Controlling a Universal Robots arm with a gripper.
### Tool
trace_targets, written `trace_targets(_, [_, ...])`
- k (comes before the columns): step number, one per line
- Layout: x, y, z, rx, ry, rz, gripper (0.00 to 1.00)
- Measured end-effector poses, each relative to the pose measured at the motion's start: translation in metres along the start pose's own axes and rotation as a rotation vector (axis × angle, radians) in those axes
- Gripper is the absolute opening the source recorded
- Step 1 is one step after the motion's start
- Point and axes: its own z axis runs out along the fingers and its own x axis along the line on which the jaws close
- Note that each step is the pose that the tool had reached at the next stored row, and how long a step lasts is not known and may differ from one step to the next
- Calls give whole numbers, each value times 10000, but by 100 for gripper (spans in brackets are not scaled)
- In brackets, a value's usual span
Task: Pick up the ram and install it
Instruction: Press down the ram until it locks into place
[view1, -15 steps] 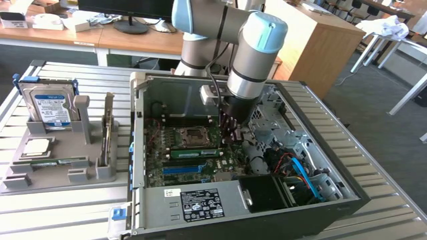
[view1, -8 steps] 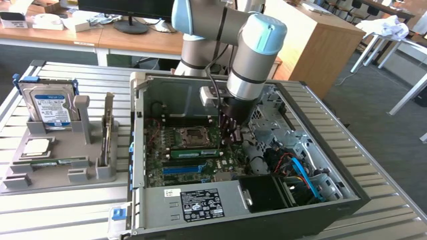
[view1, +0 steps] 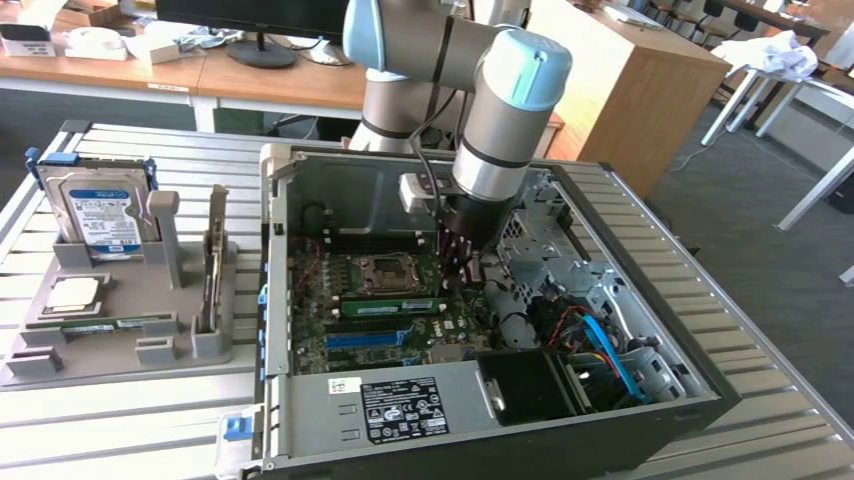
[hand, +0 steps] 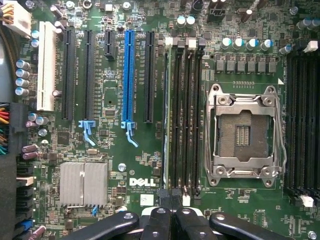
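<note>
Ram (view1: 387, 305) stands edge-up in the outermost of 4 slots (hand: 182, 120), long axis running straight away from my tool (hand: 172, 220), whose fingers look pressed together at its near end.

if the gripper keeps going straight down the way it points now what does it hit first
Most likely the ram, seen edge-on in the black memory slots beside the empty processor socket on the motherboard. The gripper sits over those slots; depth is unclear.
</note>
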Motion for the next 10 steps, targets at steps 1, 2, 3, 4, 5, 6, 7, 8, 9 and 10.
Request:
trace_targets(1, [0,0,0,0,0,-1,10])
trace_targets(2, [0,0,0,0,0,-1,10])
trace_targets(3, [0,0,0,-1,0,-1,10])
trace_targets(4, [0,0,1,-1,2,-1,10])
trace_targets(5, [-1,-1,14,0,0,-2,10])
trace_targets(6, [-1,-1,31,0,1,-1,10])
trace_targets(7, [0,-1,43,-1,3,-2,10])
trace_targets(8, [0,-1,43,-1,2,-2,10])
trace_targets(9, [0,-1,44,-1,2,-2,10])
trace_targets(10, [-1,-1,46,0,1,-2,10])
